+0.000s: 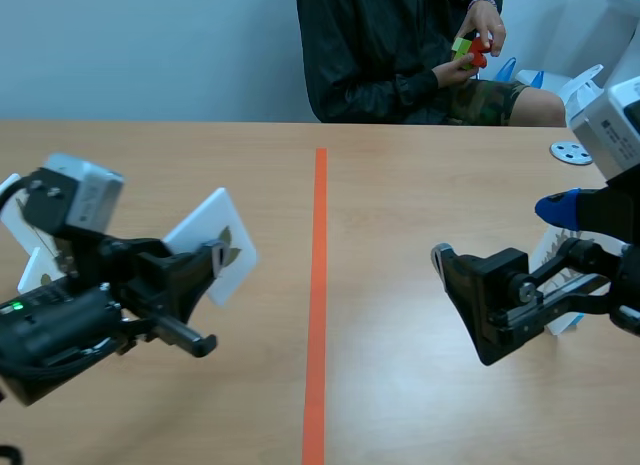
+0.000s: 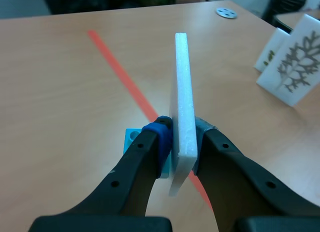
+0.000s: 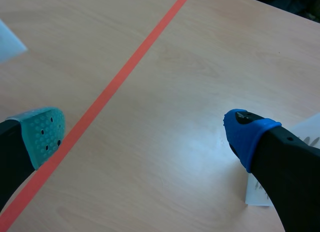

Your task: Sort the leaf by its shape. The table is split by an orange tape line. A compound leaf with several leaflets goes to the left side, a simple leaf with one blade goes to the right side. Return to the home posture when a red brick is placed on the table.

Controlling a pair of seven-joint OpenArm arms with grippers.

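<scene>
My left gripper [image 1: 213, 261] is shut on a white leaf card [image 1: 212, 243] and holds it tilted above the table, left of the orange tape line [image 1: 318, 285]. A small dark leaf print shows on the card's face; its shape is too small to tell. In the left wrist view the card [image 2: 184, 107] stands edge-on between my fingers, its light blue base [image 2: 131, 140] beside one pad. My right gripper [image 1: 500, 235] hangs open over the right half, nothing between its fingers [image 3: 142, 127].
White leaf cards [image 1: 555, 275] stand on the right by my right arm; one shows a branching leaf [image 2: 295, 67]. More white cards [image 1: 22, 225] stand behind my left arm. A grey disc [image 1: 571, 152] lies far right. A person across the table holds a red brick [image 1: 478, 52].
</scene>
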